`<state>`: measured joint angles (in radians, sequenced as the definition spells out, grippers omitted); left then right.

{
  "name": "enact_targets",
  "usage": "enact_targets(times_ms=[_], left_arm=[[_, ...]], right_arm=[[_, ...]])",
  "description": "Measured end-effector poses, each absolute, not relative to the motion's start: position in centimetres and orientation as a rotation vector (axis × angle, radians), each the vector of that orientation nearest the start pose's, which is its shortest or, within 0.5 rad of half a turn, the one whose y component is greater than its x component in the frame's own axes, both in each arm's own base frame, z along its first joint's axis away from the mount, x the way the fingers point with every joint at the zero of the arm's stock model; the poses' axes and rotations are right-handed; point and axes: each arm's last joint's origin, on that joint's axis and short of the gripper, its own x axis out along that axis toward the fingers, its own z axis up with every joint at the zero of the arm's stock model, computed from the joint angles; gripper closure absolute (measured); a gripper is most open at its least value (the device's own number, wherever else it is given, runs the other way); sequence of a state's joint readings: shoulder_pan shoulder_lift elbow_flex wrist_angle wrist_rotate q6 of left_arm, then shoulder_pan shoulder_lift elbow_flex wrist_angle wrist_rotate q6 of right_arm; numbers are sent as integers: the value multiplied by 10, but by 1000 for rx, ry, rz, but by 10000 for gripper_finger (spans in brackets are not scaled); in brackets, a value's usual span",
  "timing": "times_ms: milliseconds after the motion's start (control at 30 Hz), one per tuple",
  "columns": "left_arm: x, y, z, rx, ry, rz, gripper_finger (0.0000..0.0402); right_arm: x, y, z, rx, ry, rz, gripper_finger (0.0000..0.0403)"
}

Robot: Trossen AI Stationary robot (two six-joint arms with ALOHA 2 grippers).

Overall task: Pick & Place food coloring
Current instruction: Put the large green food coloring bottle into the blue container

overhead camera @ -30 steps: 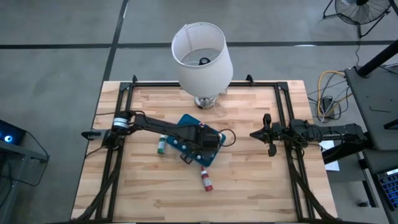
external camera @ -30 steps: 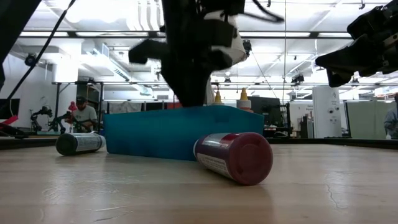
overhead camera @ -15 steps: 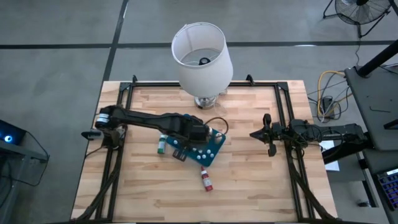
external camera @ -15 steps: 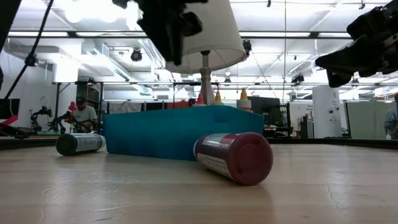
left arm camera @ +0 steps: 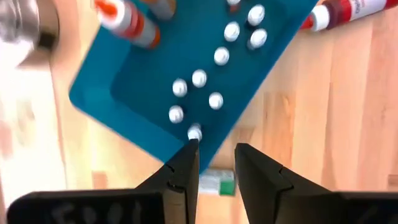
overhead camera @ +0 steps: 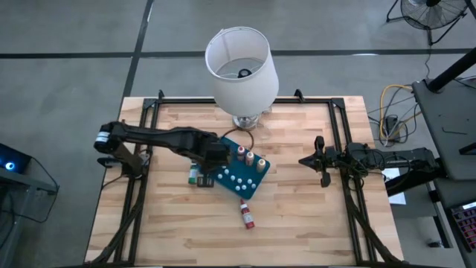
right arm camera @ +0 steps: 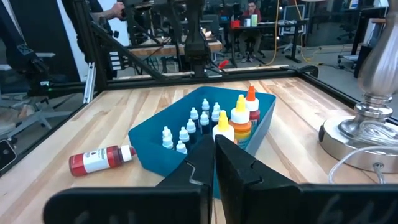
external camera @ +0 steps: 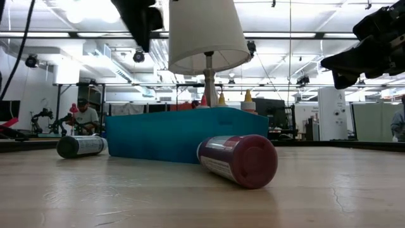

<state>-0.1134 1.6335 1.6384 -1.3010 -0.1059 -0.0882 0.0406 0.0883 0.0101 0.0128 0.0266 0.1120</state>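
A teal tray point(overhead camera: 258, 179) lies mid-table, with several small bottles standing in it. Orange and yellow ones point(right arm camera: 241, 119) stand at its far side and white tips point(left arm camera: 199, 78) show in its middle. A green bottle point(overhead camera: 193, 176) lies on its side on the table, left of the tray. A red bottle point(overhead camera: 246, 215) lies on its side near the tray's near corner. My left gripper point(overhead camera: 212, 158) is open and empty, above the tray's left edge and the green bottle point(left arm camera: 219, 182). My right gripper point(overhead camera: 321, 161) is shut and waits at the right.
A lamp with a white shade point(overhead camera: 242, 63) stands on a metal base point(right arm camera: 367, 134) at the far middle, its cord running by the tray. A black frame rail point(overhead camera: 342, 141) borders the table. Bare wood lies at the near side and the right.
My left gripper has risen from over the tray and drawn back toward the table's left edge. It now stands over the tray's left edge. The bottles standing at the tray's far side have come into view from under it.
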Motion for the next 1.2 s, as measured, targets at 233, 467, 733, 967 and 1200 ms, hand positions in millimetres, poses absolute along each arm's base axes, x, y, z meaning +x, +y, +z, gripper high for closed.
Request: enact_targets(times_ms=[233,467,733,967,1200], left_arm=[[277,-27,316,-137,1195,184,325],[251,-23,279,-354,1038,285,325],[222,-16,271,-528,982,418,325],[209,-4,272,-688,850,653,325],[205,2,276,-780,802,705,296]], right_arm=[[102,3,161,110,65,10,394],[102,3,161,109,66,11,394],[102,3,161,110,65,11,394],[102,3,161,110,66,11,394],[102,3,161,110,67,11,394]])
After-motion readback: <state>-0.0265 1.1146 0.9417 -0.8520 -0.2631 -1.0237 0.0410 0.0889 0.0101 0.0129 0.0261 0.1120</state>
